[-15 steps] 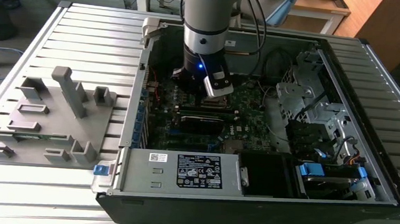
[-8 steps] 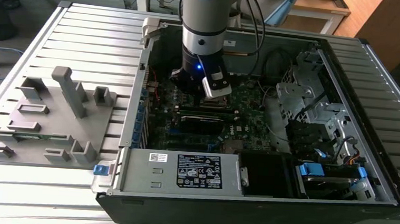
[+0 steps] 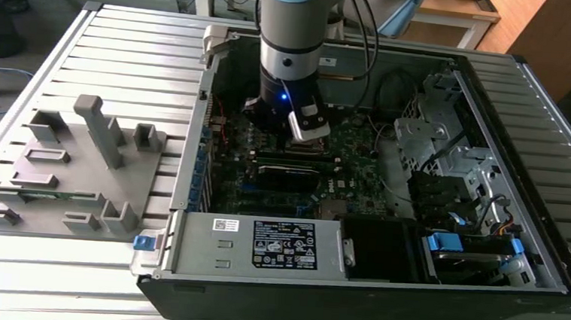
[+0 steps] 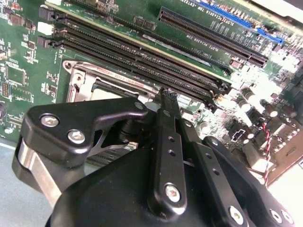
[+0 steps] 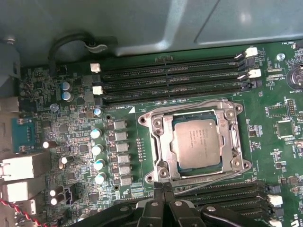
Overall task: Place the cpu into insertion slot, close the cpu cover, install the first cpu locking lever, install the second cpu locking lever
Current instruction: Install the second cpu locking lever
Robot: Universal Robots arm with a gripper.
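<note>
cpu (image 5: pixel 196 142) seated in insertion slot (image 5: pixel 156 142) | tool (image 5: pixel 163 185) fingers pressed together, empty | risk, I judge: bumping chip askew.

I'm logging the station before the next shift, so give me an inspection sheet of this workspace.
Surface: slatted grey table bearing an open computer case.
Job's things: cpu sits in the slot; cover lies closed around it.
Clutter: grey fixture tray at the exterior view's left.
Claw: claw shut, empty, beside the slot.
Cables: black cable along the arm; red-black twisted wires on the board.
Surroundings: wooden desks behind.
</note>
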